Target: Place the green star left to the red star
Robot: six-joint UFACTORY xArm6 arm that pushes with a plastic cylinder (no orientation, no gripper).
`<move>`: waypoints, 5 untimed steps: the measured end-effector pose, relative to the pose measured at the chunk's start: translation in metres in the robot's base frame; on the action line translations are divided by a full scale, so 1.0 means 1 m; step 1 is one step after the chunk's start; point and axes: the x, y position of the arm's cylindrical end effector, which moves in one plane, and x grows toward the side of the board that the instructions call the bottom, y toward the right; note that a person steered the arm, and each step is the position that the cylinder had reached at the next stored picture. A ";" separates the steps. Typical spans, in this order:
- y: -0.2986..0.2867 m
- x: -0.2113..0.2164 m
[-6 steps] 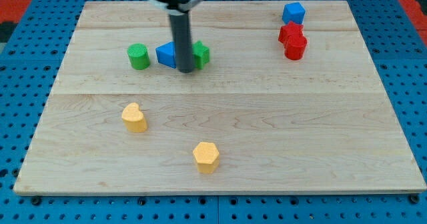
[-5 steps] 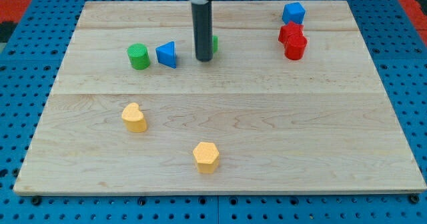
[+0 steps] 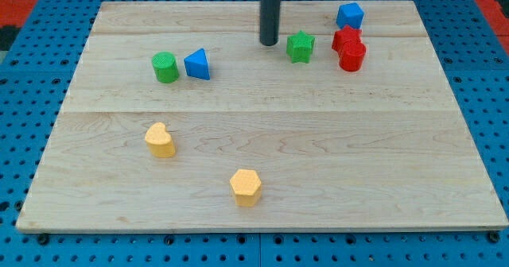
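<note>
Step in hand: final approach of green star (image 3: pixel 300 47) toward red star (image 3: pixel 345 39).
Green star: on the table (image 3: pixel 254 179), near the red star's left side, apart from it.
My tip (image 3: pixel 269 42): just left of the green star, not touching.
Gripper: none fitted; no grasp state.
Next move: judged a short push toward the view's right, stopping beside the red blocks.

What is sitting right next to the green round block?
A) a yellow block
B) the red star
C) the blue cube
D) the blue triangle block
D: the blue triangle block sits just to the view's right of the green round block, while every other block lies much farther off.
</note>
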 end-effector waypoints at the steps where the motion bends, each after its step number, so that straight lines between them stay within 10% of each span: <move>1: 0.013 0.032; 3: 0.065 -0.012; 5: -0.027 0.118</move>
